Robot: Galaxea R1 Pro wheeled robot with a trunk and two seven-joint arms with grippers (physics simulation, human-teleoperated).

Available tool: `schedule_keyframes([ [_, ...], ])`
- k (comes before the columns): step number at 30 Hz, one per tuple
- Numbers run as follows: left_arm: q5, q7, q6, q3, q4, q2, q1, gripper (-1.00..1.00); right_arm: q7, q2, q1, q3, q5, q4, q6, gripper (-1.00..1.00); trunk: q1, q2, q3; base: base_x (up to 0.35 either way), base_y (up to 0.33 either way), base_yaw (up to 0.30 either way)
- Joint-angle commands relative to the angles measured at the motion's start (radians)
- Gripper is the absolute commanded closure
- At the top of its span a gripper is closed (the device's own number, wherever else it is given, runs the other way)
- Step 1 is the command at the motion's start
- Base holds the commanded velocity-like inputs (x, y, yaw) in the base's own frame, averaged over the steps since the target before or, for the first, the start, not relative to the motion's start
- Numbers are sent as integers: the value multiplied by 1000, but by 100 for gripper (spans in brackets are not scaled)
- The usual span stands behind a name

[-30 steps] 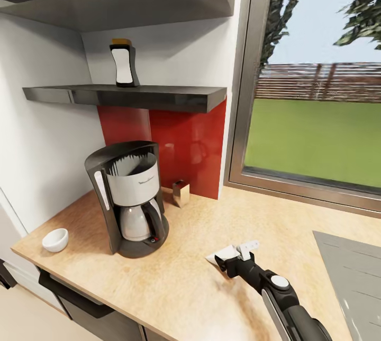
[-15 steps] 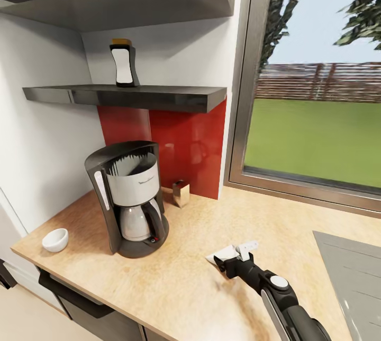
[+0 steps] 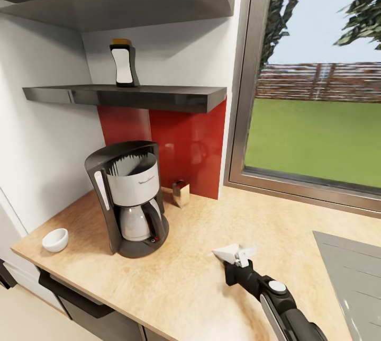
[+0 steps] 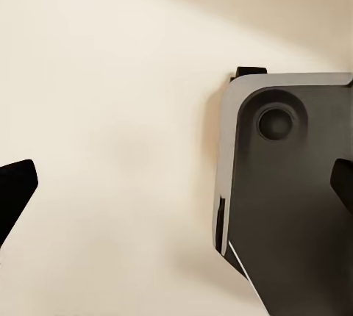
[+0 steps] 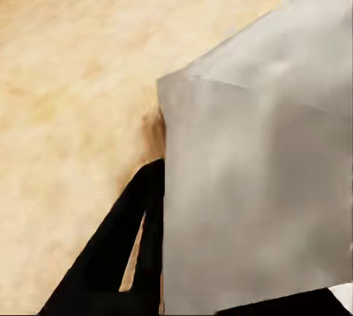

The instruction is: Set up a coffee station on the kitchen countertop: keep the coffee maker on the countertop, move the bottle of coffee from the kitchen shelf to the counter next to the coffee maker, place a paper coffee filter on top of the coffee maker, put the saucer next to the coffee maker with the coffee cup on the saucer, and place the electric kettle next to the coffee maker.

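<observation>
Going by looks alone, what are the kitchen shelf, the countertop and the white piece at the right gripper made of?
Kitchen shelf: glossy black board, perhaps lacquered; its front edge reflects light. Countertop: matte beige wood-look slab, mottled grain, likely laminate. The white piece at the right gripper: thin, creased and matte, apparently paper.

- We see the coffee maker (image 3: 129, 198) upright on the bench (image 3: 180, 277), carafe in its base.
- Bottle of coffee (image 3: 124, 63) stands upright on the kitchen shelf (image 3: 132, 96), above the maker.
- White paper coffee filter (image 3: 228, 251) (image 5: 257, 176) is pinched in the right gripper (image 3: 236, 257), just over the bench, right of the maker.
</observation>
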Motion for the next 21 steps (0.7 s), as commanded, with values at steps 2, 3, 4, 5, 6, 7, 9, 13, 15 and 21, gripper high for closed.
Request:
schedule_keyframes([
  [2, -3, 1, -4, 6, 1, 0, -1, -100, 0, -1, -1, 1, -6, 3, 6, 100, 1, -2, -2, 0, 0, 0],
  [3, -3, 1, -4, 6, 1, 0, -1, -100, 0, -1, -1, 1, -6, 5, 6, 100, 1, -2, -2, 0, 0, 0],
  [4, -3, 1, -4, 6, 1, 0, -1, -100, 0, -1, -1, 1, -6, 5, 6, 100, 1, -2, -2, 0, 0, 0],
  [5, -3, 1, -4, 6, 1, 0, -1, -100, 0, -1, -1, 1, -6, 6, 6, 100, 1, -2, -2, 0, 0, 0],
  [6, -3, 1, -4, 6, 1, -1, -1, -100, 0, -1, -1, 1, -6, 6, 6, 100, 1, -2, -2, 0, 0, 0],
  [7, -3, 1, -4, 6, 1, -1, -1, -100, 0, -1, -1, 1, -6, 6, 6, 100, 1, -2, -2, 0, 0, 0],
  [9, -3, 1, -4, 6, 1, 0, -1, -100, 0, -1, -1, 1, -6, 6, 6, 100, 1, -2, -2, 0, 0, 0],
  [13, -3, 1, -4, 6, 1, -1, -1, -100, 0, -1, -1, 1, -7, 5, 6, 100, 1, -2, -2, 0, 0, 0],
  [15, -3, 1, -4, 6, 1, -1, -1, -100, 0, -1, -1, 1, -7, 5, 6, 100, 1, -2, -2, 0, 0, 0],
  [21, -3, 1, -4, 6, 1, -2, -1, -100, 0, -1, -1, 1, -8, 3, 6, 100, 1, -2, -2, 0, 0, 0],
])
